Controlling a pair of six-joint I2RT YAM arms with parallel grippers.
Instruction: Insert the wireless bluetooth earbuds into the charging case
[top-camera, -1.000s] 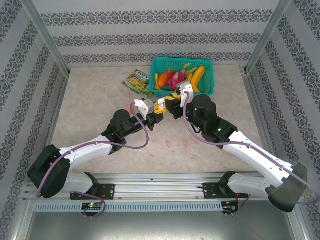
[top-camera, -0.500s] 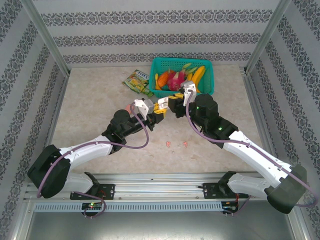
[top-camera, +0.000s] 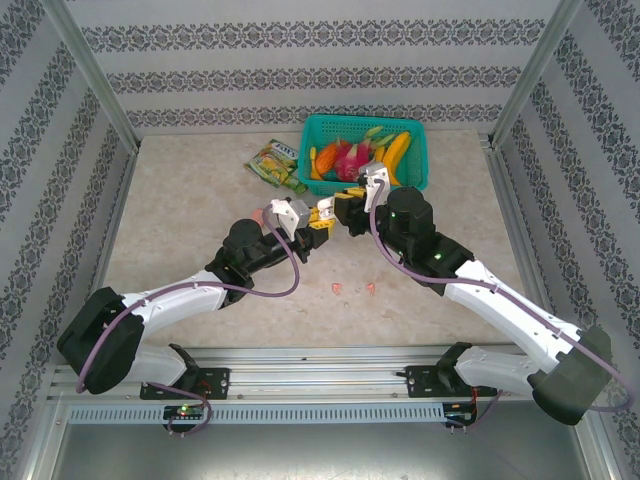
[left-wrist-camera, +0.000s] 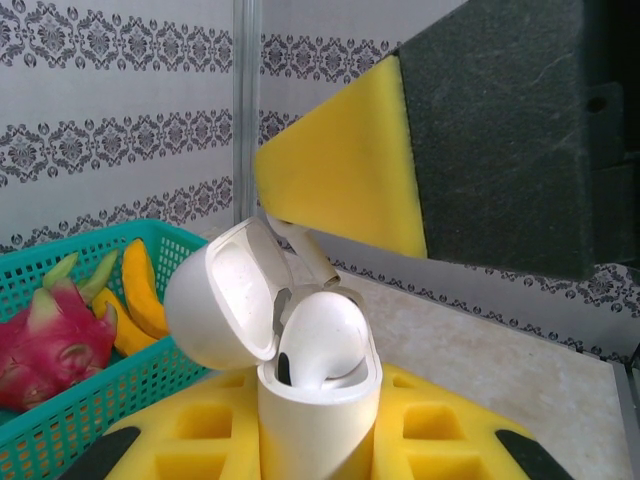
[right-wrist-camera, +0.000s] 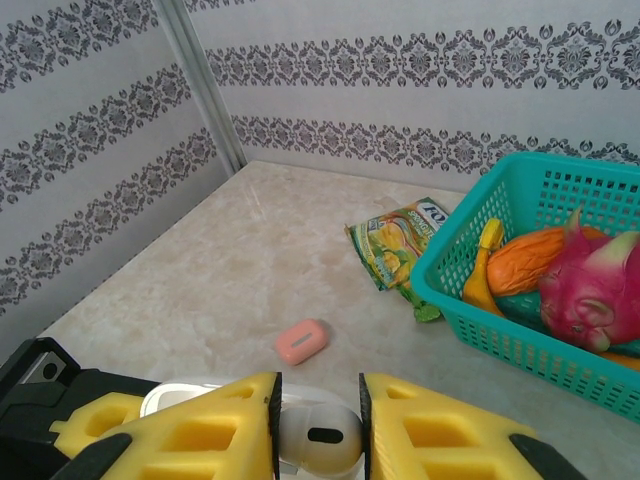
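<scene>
My left gripper (left-wrist-camera: 320, 425) is shut on a white charging case (left-wrist-camera: 318, 410) and holds it upright with the lid (left-wrist-camera: 220, 310) swung open. A whitish earbud (left-wrist-camera: 322, 335) sits head-up in the case's mouth. My right gripper (right-wrist-camera: 318, 388) hangs just over the case, its pads shut on another earbud; one of its yellow fingers (left-wrist-camera: 345, 170) looms above the case. In the top view the two grippers (top-camera: 318, 222) (top-camera: 342, 212) meet above mid-table. Two pink-red earbuds (top-camera: 337, 288) (top-camera: 371, 288) lie on the table nearer the bases.
A small pink case (right-wrist-camera: 302, 341) lies shut on the table beyond the grippers. A teal basket (top-camera: 365, 125) of toy fruit stands at the back, with a snack packet (top-camera: 275, 165) to its left. Patterned walls and metal posts enclose the table.
The right gripper has edged slightly away from the bases and back, staying over the case. The left gripper has barely shifted. Both grips are unchanged.
</scene>
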